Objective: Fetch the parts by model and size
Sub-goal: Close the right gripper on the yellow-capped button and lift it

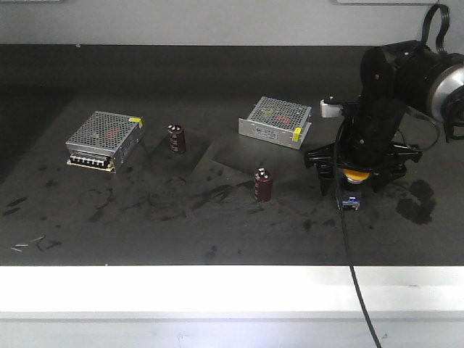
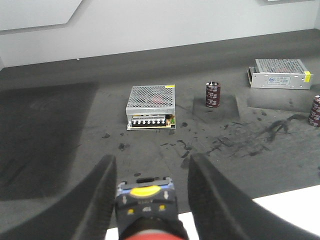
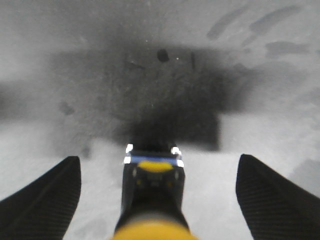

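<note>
- Left fingers (image 2: 100, 200) are drawn in on the red switch (image 2: 145, 197) and look clamped on it. The left one is touching; I can't fully confirm contact on the right one.
- The red switch sits cap toward the wrist with its base pointing out, over the front edge of the desk (image 1: 217, 225). My read: that part is already picked and is being held clear of the work area.
- Right fingers (image 3: 45, 200) are spread wide and touch nothing.
- The yellow switch (image 3: 154, 187) stands upright on the desk, centred between them, cap toward the wrist. The arm is low over it, so it looks lined up to close on the black body flanks. Grab not yet made.
- Near capacitor (image 1: 263, 184) stands upright left of the yellow switch, apart from it and out of the closing path.
- Left box (image 1: 104, 138) and far capacitor (image 1: 177, 138) sit mid-desk, just beside each other. They aren't task parts.
- Right box (image 1: 275, 121) is furthest back, near the right arm but not touching it.
- No bin or tray in view. The only enclosures are the two mesh boxes, both closed. A hint of red shows through the mesh; contents otherwise unreadable.
</note>
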